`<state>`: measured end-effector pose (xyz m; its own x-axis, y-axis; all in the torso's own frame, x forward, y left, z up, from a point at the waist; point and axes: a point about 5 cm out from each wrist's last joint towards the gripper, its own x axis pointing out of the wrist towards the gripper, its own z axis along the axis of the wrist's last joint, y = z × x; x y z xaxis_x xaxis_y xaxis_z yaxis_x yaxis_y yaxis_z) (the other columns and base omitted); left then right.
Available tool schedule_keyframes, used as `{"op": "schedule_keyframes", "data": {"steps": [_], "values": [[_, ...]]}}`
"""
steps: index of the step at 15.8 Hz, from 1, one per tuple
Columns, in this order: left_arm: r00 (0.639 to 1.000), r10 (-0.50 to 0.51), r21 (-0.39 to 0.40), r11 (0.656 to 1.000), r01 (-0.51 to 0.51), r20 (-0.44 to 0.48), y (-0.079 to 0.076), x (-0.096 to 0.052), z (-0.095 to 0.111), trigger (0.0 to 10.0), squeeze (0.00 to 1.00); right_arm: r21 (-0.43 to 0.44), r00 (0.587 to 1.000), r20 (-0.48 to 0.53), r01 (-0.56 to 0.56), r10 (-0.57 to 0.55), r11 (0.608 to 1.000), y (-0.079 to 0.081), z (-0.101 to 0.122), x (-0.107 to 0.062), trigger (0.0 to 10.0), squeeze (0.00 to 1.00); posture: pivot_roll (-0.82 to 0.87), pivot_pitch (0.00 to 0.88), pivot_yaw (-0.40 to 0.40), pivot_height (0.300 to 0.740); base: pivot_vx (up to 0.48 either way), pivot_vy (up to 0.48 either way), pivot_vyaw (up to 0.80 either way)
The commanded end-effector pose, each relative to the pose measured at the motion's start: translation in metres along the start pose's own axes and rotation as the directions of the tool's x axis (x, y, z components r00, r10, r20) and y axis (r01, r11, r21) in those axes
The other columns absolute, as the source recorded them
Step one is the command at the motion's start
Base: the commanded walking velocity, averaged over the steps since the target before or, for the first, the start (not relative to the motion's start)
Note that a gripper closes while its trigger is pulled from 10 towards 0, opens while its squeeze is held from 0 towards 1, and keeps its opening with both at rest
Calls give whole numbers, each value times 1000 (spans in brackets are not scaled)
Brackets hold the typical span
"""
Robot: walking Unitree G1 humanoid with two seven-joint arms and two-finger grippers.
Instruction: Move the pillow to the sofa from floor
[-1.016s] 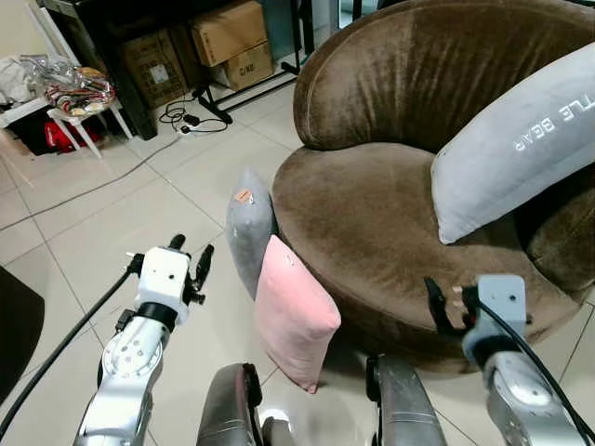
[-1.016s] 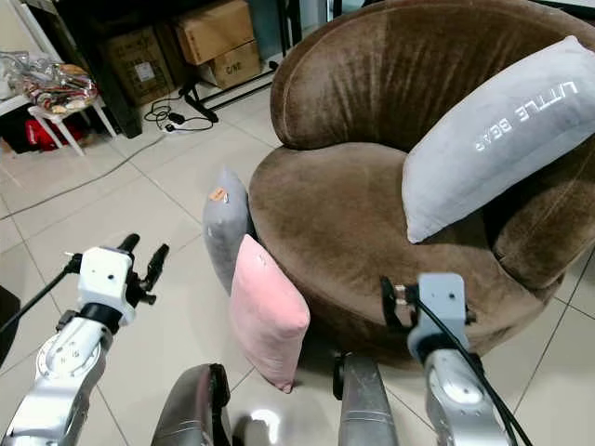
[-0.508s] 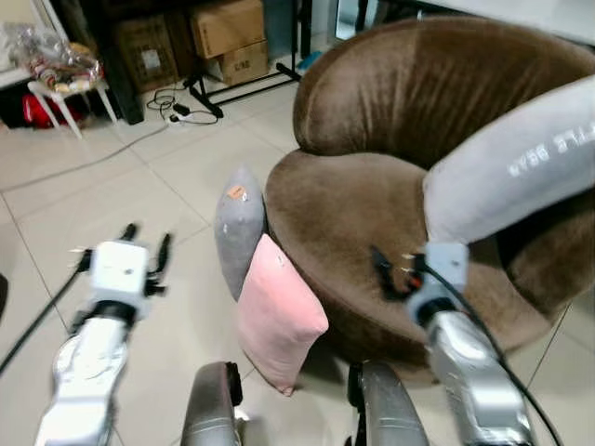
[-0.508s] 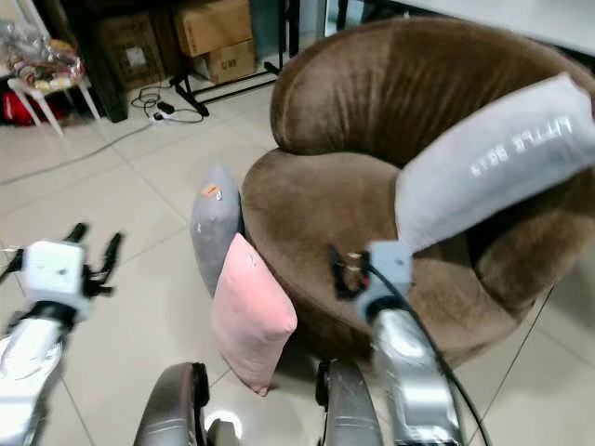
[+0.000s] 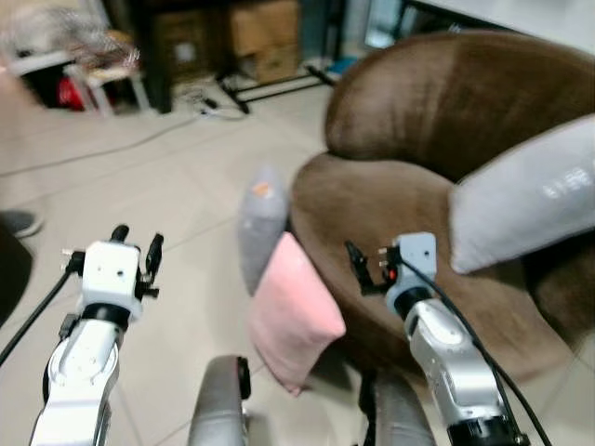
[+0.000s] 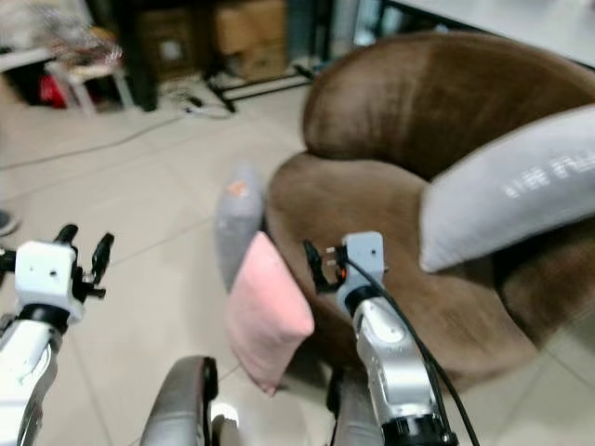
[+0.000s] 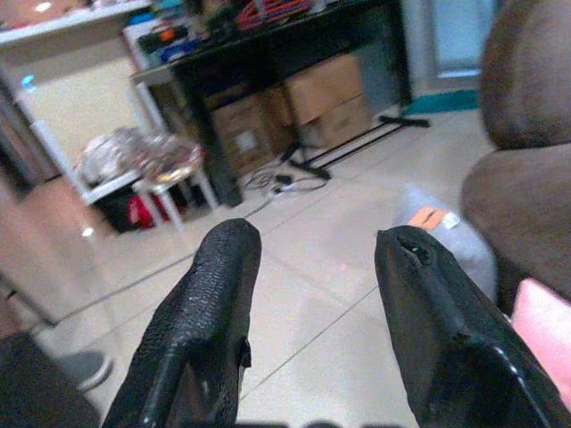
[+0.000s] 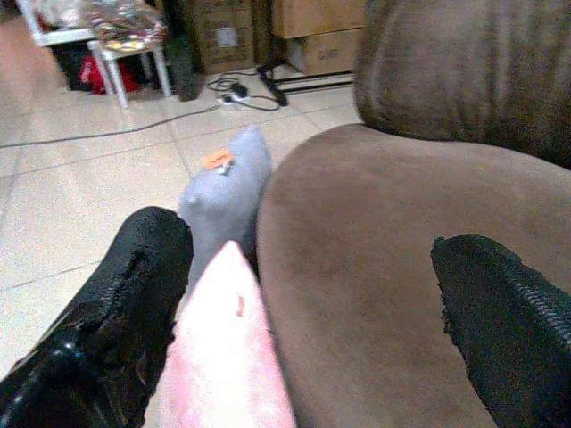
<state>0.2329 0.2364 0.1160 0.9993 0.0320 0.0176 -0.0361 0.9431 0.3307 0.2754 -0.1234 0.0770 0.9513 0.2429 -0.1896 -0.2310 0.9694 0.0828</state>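
A pink pillow (image 5: 293, 316) stands on the tiled floor, leaning against the front of the round brown sofa (image 5: 400, 200). Behind it a grey pillow (image 5: 262, 223) with an orange tag also leans on the sofa. A larger grey pillow (image 5: 521, 200) with white lettering lies on the sofa seat. My right gripper (image 5: 367, 265) is open, raised over the sofa's front edge just right of the pink pillow; its wrist view looks down on the pink pillow (image 8: 227, 357) and the grey pillow (image 8: 227, 192). My left gripper (image 5: 137, 240) is open over bare floor, well left of both pillows.
Cardboard boxes (image 5: 265, 28) sit under a black rack at the back. A small white table (image 5: 93, 60) with clutter stands at the back left, with cables (image 5: 209, 102) on the floor nearby. A dark shoe (image 5: 14, 223) lies at the left edge. My legs (image 5: 218, 400) show below.
The whole view has shifted and blurred, so the camera moved. My right gripper has risen and swung left to the sofa's front edge near the pink pillow. The pillows have not moved.
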Motion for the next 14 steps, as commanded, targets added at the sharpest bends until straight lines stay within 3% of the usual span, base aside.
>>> {"op": "schedule_keyframes", "data": {"steps": [1,4,6,9,14], "values": [[1000,0,2,1000,0,17,3,0,5,10000,0,20,1000,-6,-12,12,1000,4,-1,-1,10000,0,63,0,-16,595,0,0,800],[999,-41,-45,998,42,21,-4,0,4,10000,0,10,999,-42,30,-30,999,-1,-6,-7,10000,0,18,0,-6,595,214,0,800],[998,-68,-49,996,69,16,-14,1,0,10000,0,32,995,-52,83,-82,996,-9,-5,-14,10000,0,-16,0,-4,595,351,0,0],[994,-109,-68,992,109,3,-30,-6,-5,10000,0,-29,994,-86,69,-71,997,-21,-5,-26,10000,0,-45,0,-36,595,351,0,0],[993,-118,-57,992,116,-29,-38,-12,-11,10000,0,-60,990,-113,73,-79,996,-30,-3,-29,10000,0,-40,0,-53,595,130,0,0]]}}
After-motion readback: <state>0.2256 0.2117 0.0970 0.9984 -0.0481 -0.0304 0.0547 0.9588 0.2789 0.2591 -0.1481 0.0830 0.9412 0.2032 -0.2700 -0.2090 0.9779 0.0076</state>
